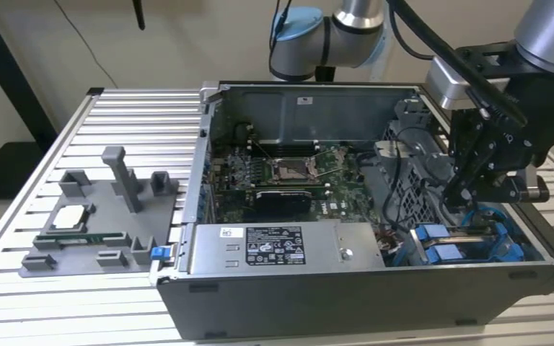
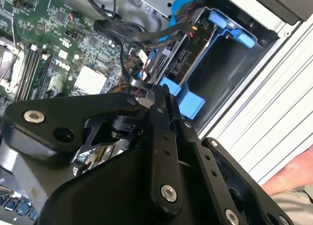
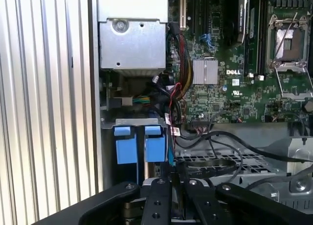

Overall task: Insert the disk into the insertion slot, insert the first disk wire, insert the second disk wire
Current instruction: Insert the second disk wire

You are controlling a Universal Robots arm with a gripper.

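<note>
My black gripper (image 1: 456,199) hangs inside the open computer case, over the grey drive cage (image 1: 421,173) on the exterior view's right. Its fingers are pressed together in both wrist views (image 2: 157,91) (image 3: 177,175). A thin black disk wire (image 2: 126,63) loops down from the cable bundle and ends at their tips. Just beyond the tips is the disk (image 2: 182,63), its back edge and sockets facing me. It sits in the insertion slot in its blue carrier (image 3: 155,147), beside another blue carrier (image 3: 125,147).
The motherboard (image 1: 287,173) fills the case floor and the silver power supply (image 1: 277,249) lies along the near wall. Black cables (image 3: 220,151) cross the cage top. A grey fixture (image 1: 104,216) holding parts stands on the slatted table (image 1: 27,303). A person's hand (image 2: 293,178) rests outside the case.
</note>
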